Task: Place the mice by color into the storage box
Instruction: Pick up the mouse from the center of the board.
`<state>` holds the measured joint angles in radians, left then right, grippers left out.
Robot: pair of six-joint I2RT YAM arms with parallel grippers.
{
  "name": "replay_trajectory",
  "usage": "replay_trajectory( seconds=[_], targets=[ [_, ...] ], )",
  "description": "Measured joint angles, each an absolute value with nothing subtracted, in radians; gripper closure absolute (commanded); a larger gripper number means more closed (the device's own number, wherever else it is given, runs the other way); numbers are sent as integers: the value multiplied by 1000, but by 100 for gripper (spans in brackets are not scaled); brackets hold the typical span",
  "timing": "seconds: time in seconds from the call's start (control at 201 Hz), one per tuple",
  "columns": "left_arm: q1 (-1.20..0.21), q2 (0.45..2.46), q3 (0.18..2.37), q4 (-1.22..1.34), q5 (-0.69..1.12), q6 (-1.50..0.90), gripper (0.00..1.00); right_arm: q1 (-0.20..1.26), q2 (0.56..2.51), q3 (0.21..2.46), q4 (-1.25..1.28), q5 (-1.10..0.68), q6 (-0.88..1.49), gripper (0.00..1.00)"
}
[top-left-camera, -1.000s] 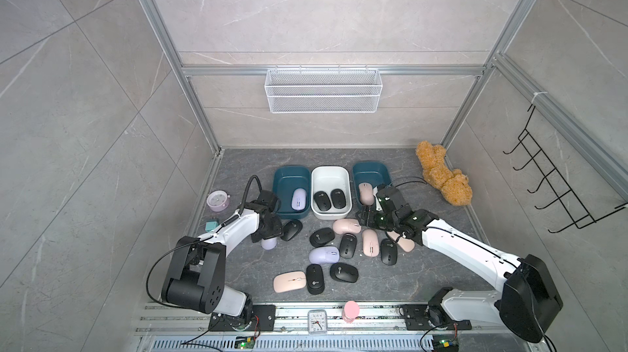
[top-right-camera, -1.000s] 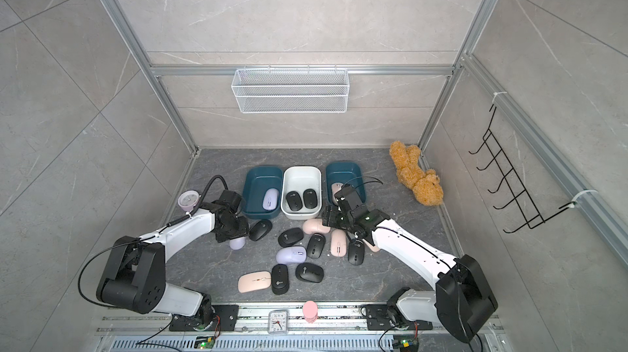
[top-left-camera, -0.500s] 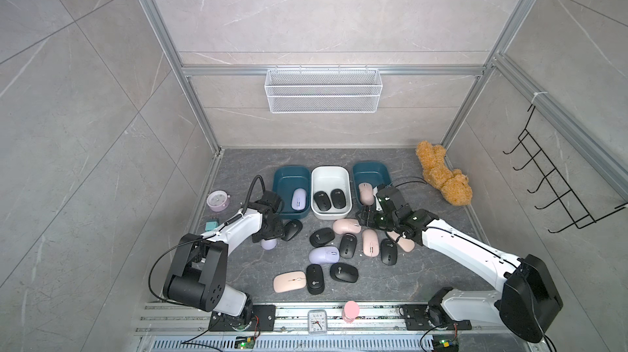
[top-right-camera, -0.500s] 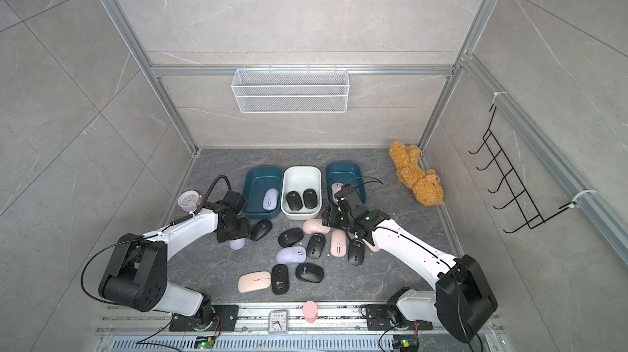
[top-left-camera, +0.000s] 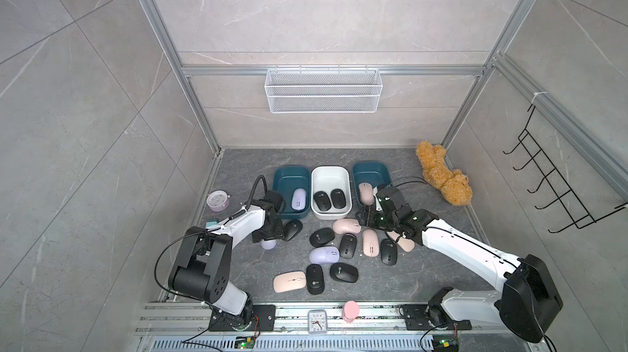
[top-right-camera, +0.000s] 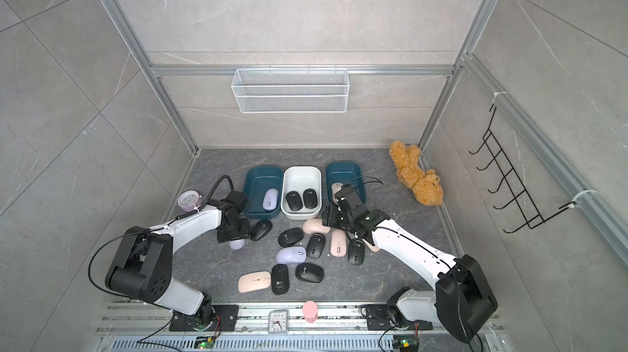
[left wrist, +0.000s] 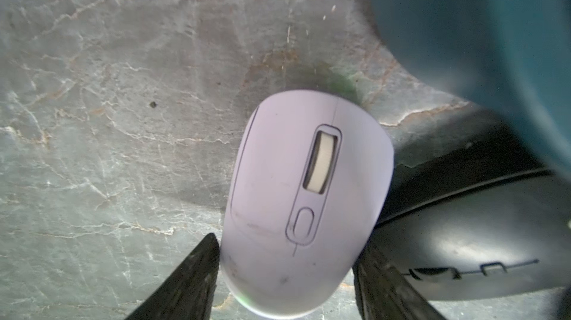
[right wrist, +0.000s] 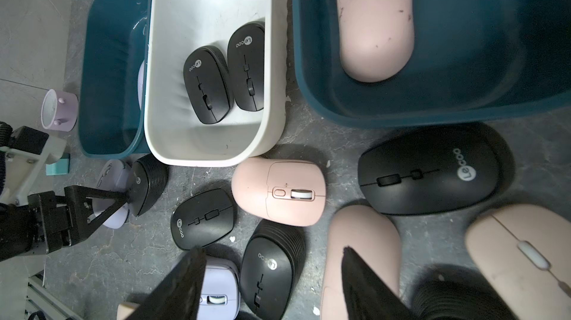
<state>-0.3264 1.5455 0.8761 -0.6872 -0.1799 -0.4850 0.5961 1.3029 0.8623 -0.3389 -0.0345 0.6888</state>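
Observation:
My left gripper (left wrist: 287, 242) is open around a lilac mouse (left wrist: 302, 185) lying on the floor, one finger on each side; both top views show it (top-left-camera: 268, 244) (top-right-camera: 237, 244) in front of the left teal box (top-left-camera: 282, 177). That box holds one lilac mouse (top-left-camera: 298, 199). The white box (top-left-camera: 329, 172) holds two black mice (top-left-camera: 322, 200). The right teal box (top-left-camera: 370, 168) holds a pink mouse (top-left-camera: 366, 193). My right gripper (right wrist: 273, 250) hangs open above the loose pile, over a black mouse (right wrist: 268, 275). Several black, pink and lilac mice (top-left-camera: 324, 254) lie scattered.
A black mouse (left wrist: 469, 250) lies right beside the one between my left fingers. A teddy bear (top-left-camera: 441, 177) lies at the back right and a round alarm clock (top-left-camera: 217, 200) at the left wall. A small clock (top-left-camera: 317, 321) and pink cylinder (top-left-camera: 351, 311) sit on the front rail.
The left gripper's fingers have stayed open at the lilac mouse's sides. The right arm has stayed where it was, still open.

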Motion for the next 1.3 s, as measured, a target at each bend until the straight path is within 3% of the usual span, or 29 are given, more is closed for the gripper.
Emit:
replay_trajectory(
  seconds=[0.583,0.966,1.3],
  targets=[
    [-327,1618,922,-706,-191,-471,30,596,1303,862,-339,-35,689,29],
    [-327,1625,927,-695,-179,-468,43,596,1303,862,-339,-35,689,29],
    [-327,1499,865,-692,-175,-502,44,596,1303,862,-339,-35,689,29]
  ],
)
